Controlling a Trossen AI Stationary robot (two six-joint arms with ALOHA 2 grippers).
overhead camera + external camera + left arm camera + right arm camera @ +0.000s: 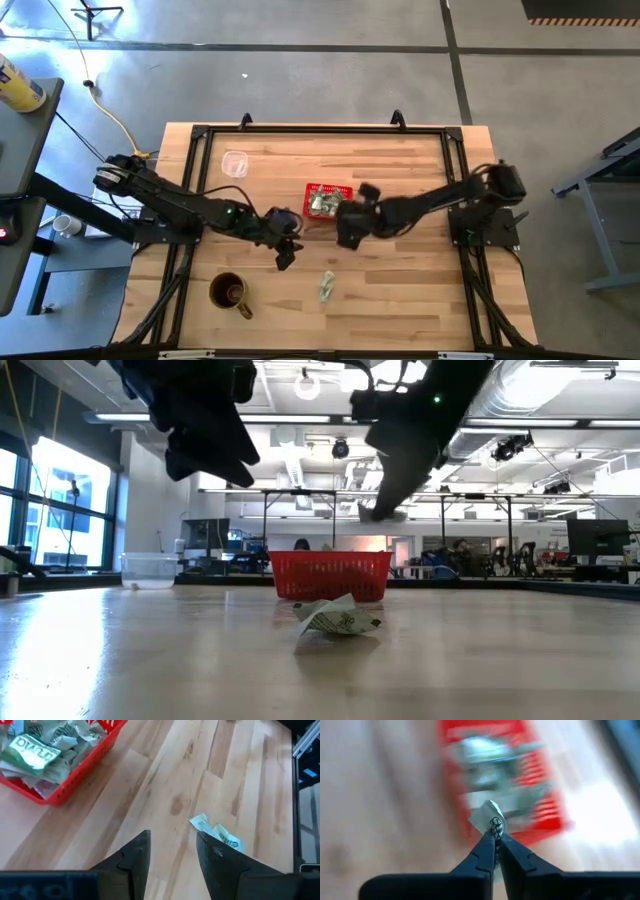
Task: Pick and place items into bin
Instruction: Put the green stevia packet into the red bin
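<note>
The red mesh basket [328, 188] stands mid-table with several pale green-and-white packets [35, 752] inside. One more packet [327, 287] lies crumpled on the wood nearer the near edge; it also shows in the low view [338, 620] and in the left wrist view [217, 834]. My left gripper [286, 258] hangs open above the table, left of that loose packet, touching nothing. My right gripper [344, 224] is in the air by the basket's near right side, shut on a small packet [490, 819]. My right gripper pinches a small packet by its edge [493, 826] between the two fingertips. The packet sticks out past the tips, lifted clear of the table. The blurred red basket [520, 780] lies beyond and below it.
A clear plastic cup [235, 163] stands toward the far left of the table. A brown mug [230, 292] sits near the near left corner. A black frame [320, 130] runs along the table's edges. Bare wood lies right of the loose packet.
</note>
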